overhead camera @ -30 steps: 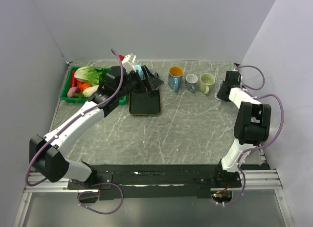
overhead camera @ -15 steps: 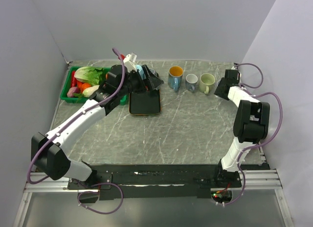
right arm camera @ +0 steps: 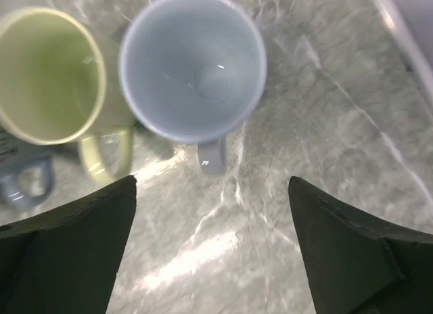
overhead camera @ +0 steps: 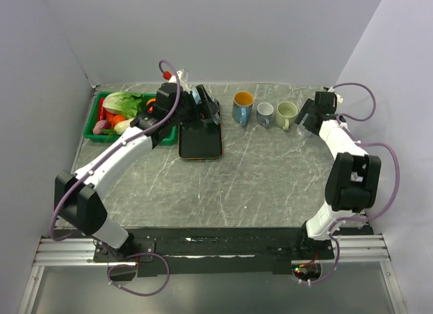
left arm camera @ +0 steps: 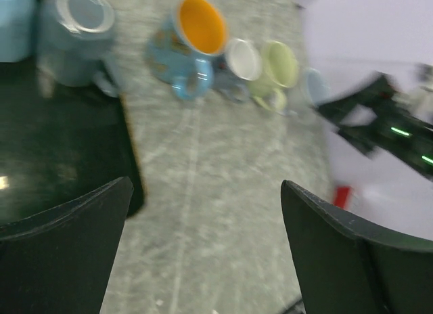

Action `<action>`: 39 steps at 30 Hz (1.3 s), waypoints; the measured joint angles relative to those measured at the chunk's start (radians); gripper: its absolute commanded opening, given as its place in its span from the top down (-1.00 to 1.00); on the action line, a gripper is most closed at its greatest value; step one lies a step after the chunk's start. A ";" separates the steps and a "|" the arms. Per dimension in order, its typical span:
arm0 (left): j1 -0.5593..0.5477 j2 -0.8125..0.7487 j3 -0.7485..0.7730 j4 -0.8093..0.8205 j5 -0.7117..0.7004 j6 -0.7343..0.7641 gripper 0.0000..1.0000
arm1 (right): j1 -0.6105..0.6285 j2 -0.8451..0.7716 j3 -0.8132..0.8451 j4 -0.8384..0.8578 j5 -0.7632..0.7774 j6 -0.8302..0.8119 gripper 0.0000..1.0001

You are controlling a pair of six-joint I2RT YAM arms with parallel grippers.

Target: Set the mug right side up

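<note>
The grey marbled table (overhead camera: 264, 185) is walled on three sides. Its middle and near half give open room, and everything crowds the far edge. A green basket (overhead camera: 89, 130) of vegetables fills the far-left corner, with a black tray (overhead camera: 200, 143) just beside it. The left gripper (left arm camera: 205, 185) hangs over the tray's far end, fingers spread wide, holding nothing. A grey-blue mug (left arm camera: 71, 40) stands at the tray's far edge (it seems bottom-up, though the view is blurred). To its right runs a row of upright mugs: an orange-lined mug (left arm camera: 193, 36), a white-lined mug (left arm camera: 240, 60) and a green mug (right arm camera: 47, 74). The pale blue mug (right arm camera: 193, 63) ends the row near the right wall (overhead camera: 399, 91), just beside the green mug. It stands mouth up with its inside bare. The right gripper (right arm camera: 212, 182) hovers above it, fingers spread and clear of the rim.
</note>
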 measured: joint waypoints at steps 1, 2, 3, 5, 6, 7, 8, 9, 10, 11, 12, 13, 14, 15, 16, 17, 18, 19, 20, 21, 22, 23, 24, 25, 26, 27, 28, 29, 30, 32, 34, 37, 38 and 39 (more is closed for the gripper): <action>0.002 0.019 0.010 -0.006 -0.024 0.006 -0.93 | 0.000 -0.022 0.002 -0.013 0.002 0.003 -1.00; 0.005 0.038 0.019 -0.015 -0.049 0.013 -0.93 | 0.000 -0.042 0.007 -0.028 0.002 0.008 -0.99; 0.006 0.056 0.029 -0.020 -0.074 0.019 -0.93 | 0.000 -0.058 0.010 -0.036 0.002 0.014 -1.00; 0.007 0.112 0.069 -0.036 -0.138 0.023 -0.93 | 0.000 -0.097 0.011 -0.053 -0.003 0.027 -1.00; 0.007 0.150 0.101 -0.051 -0.171 0.021 -0.93 | 0.000 -0.117 0.011 -0.062 -0.009 0.037 -0.99; 0.007 0.190 0.141 -0.065 -0.204 0.019 -0.93 | 0.000 -0.138 0.011 -0.071 -0.016 0.045 -0.99; 0.007 0.235 0.190 -0.085 -0.234 0.014 -0.93 | 0.000 -0.161 0.009 -0.077 -0.026 0.056 -0.99; 0.007 0.286 0.246 -0.106 -0.261 0.006 -0.93 | 0.000 -0.188 0.003 -0.080 -0.035 0.069 -0.99; 0.007 0.338 0.305 -0.120 -0.292 -0.002 -0.93 | 0.003 -0.207 -0.002 -0.084 -0.041 0.078 -0.99; 0.006 0.388 0.364 -0.140 -0.320 -0.009 -0.93 | 0.005 -0.230 -0.009 -0.088 -0.050 0.091 -0.98; 0.006 0.431 0.412 -0.155 -0.340 -0.013 -0.93 | 0.007 -0.252 -0.019 -0.092 -0.060 0.103 -0.97; 0.005 0.480 0.472 -0.174 -0.365 -0.021 -0.93 | 0.008 -0.274 -0.031 -0.097 -0.068 0.114 -0.96; 0.003 0.526 0.526 -0.191 -0.386 -0.029 -0.93 | 0.011 -0.295 -0.043 -0.105 -0.075 0.127 -0.95; 0.000 0.569 0.568 -0.203 -0.405 -0.037 -0.93 | 0.012 -0.311 -0.056 -0.108 -0.081 0.136 -0.95; -0.002 0.602 0.599 -0.214 -0.421 -0.044 -0.93 | 0.014 -0.329 -0.073 -0.109 -0.090 0.146 -0.95; -0.006 0.628 0.618 -0.225 -0.434 -0.052 -0.93 | 0.014 -0.347 -0.089 -0.114 -0.095 0.156 -0.94; -0.009 0.649 0.629 -0.238 -0.445 -0.059 -0.93 | 0.016 -0.363 -0.106 -0.120 -0.101 0.165 -0.94; -0.013 0.664 0.634 -0.248 -0.455 -0.065 -0.95 | 0.018 -0.380 -0.122 -0.127 -0.107 0.171 -0.94; -0.017 0.676 0.634 -0.257 -0.465 -0.074 -0.96 | 0.018 -0.391 -0.132 -0.132 -0.111 0.175 -0.94; -0.022 0.685 0.634 -0.267 -0.475 -0.084 -0.98 | 0.018 -0.403 -0.143 -0.137 -0.115 0.179 -0.94; -0.026 0.692 0.634 -0.270 -0.483 -0.092 -0.91 | 0.018 -0.413 -0.149 -0.144 -0.117 0.183 -0.93; -0.031 0.696 0.632 -0.270 -0.488 -0.100 -0.88 | 0.018 -0.422 -0.153 -0.149 -0.119 0.187 -0.93; -0.035 0.698 0.629 -0.270 -0.492 -0.111 -0.85 | 0.018 -0.430 -0.154 -0.153 -0.122 0.190 -0.93; -0.038 0.698 0.628 -0.270 -0.496 -0.118 -0.78 | 0.018 -0.435 -0.156 -0.155 -0.124 0.191 -0.93; -0.040 0.702 0.628 -0.270 -0.498 -0.125 -0.75 | 0.018 -0.442 -0.158 -0.155 -0.128 0.193 -0.93; -0.042 0.706 0.627 -0.265 -0.499 -0.134 -0.72 | 0.018 -0.447 -0.159 -0.158 -0.132 0.195 -0.92; -0.043 0.712 0.628 -0.260 -0.500 -0.138 -0.69 | 0.018 -0.451 -0.160 -0.159 -0.136 0.197 -0.92; -0.044 0.721 0.628 -0.256 -0.500 -0.142 -0.67 | 0.018 -0.453 -0.160 -0.159 -0.138 0.197 -0.92; -0.044 0.731 0.628 -0.252 -0.502 -0.145 -0.66 | 0.018 -0.455 -0.160 -0.159 -0.140 0.198 -0.92; -0.045 0.757 0.628 -0.248 -0.503 -0.153 -0.58 | 0.018 -0.458 -0.161 -0.162 -0.142 0.197 -0.92; -0.045 0.781 0.628 -0.244 -0.504 -0.161 -0.52 | 0.018 -0.460 -0.161 -0.166 -0.142 0.197 -0.92; -0.043 0.813 0.626 -0.235 -0.505 -0.167 -0.47 | 0.018 -0.468 -0.161 -0.168 -0.142 0.196 -0.92; -0.043 0.820 0.624 -0.231 -0.507 -0.167 -0.46 | 0.018 -0.472 -0.161 -0.170 -0.142 0.196 -0.92; -0.042 0.823 0.622 -0.224 -0.506 -0.167 -0.44 | 0.018 -0.476 -0.161 -0.173 -0.142 0.196 -0.92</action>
